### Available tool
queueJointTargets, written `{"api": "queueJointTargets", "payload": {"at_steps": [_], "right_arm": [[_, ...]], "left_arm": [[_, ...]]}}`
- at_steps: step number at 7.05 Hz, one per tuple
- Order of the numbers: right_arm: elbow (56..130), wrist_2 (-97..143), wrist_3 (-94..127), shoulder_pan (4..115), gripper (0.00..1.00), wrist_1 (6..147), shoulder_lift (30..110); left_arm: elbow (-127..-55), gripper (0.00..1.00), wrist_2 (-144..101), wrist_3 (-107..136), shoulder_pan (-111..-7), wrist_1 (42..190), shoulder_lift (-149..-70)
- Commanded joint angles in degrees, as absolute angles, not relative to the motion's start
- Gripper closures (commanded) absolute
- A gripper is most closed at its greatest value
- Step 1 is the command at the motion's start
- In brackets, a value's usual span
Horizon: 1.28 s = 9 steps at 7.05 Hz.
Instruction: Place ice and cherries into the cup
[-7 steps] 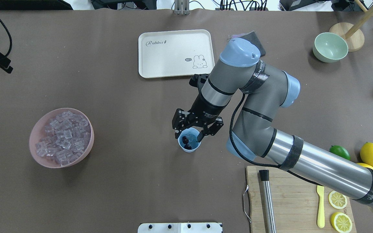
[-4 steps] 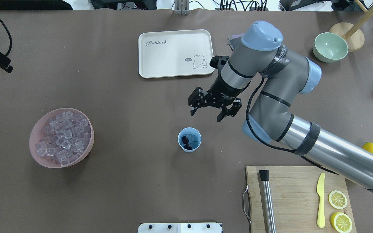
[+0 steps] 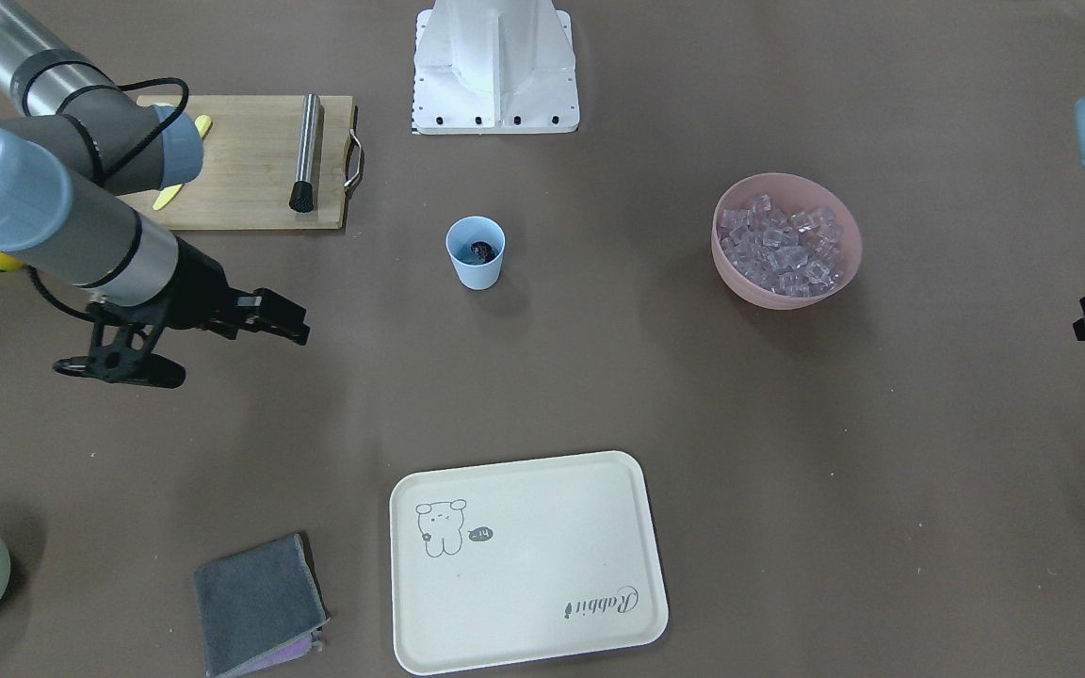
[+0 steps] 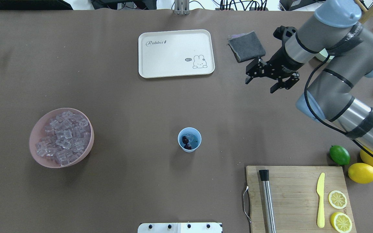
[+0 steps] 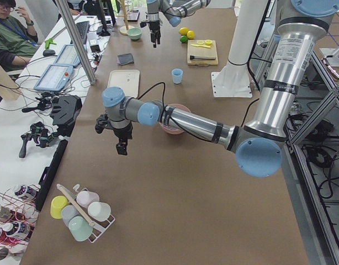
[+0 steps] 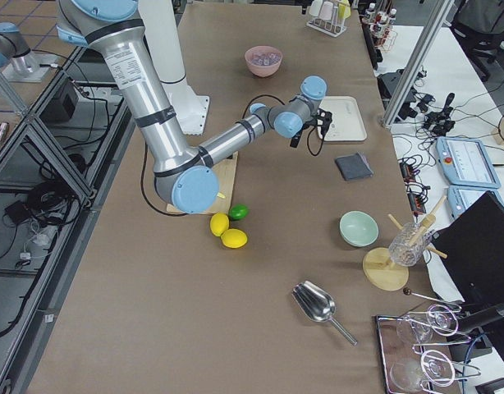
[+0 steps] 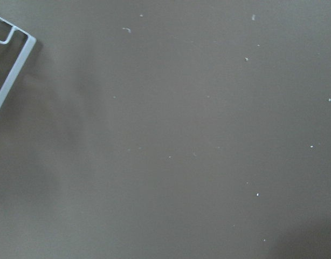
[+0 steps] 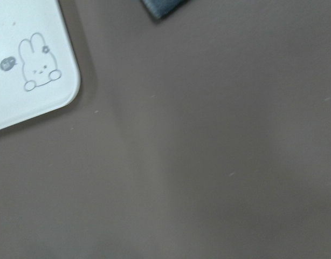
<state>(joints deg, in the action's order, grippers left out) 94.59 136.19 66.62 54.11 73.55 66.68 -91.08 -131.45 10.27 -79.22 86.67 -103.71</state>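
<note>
Cherries [image 3: 481, 250] are seen in the exterior front-facing view as 1 dark cluster inside the cup [image 3: 475, 268], which stands upright on the table [image 3: 599, 377] between the cutting board [image 3: 241, 179] and the pink bowl [image 3: 740, 278] heaped with the ice [image 3: 783, 247]. In the overhead exterior view the right gripper [image 4: 260, 86] is held with its 2 fingers spread and nothing between them, near the grey cloth [image 4: 246, 46] and well apart from the cup. In the exterior left view the left gripper [image 5: 121, 144] is seen over the near table end, and whether it is spread or pressed together cannot be told.
</note>
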Motion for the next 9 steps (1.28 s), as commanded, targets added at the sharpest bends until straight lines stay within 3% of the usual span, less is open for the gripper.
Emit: {"api": "queueJointTargets", "payload": {"at_steps": [1,5,7,9], "right_arm": [[102.35,134.83,53.51,61.40,0.00,77.48,77.56],[102.23,128.93,-2.81,85.18,0.00,109.63,81.74],[92.69,129.20,-9.56,93.92,0.00,109.52,81.65],[90.70,129.64,-8.97,97.81,0.00,109.34,82.35]], "left_arm": [[-84.06,0.06,-131.40,-2.40,-86.10,86.40,-103.27],[-81.56,0.03,-131.40,-6.86,-90.43,83.77,-103.10],[-81.82,0.03,-131.57,-7.03,-90.53,84.98,-103.01],[-82.26,0.03,-131.49,-6.60,-90.53,85.17,-102.92]]}}
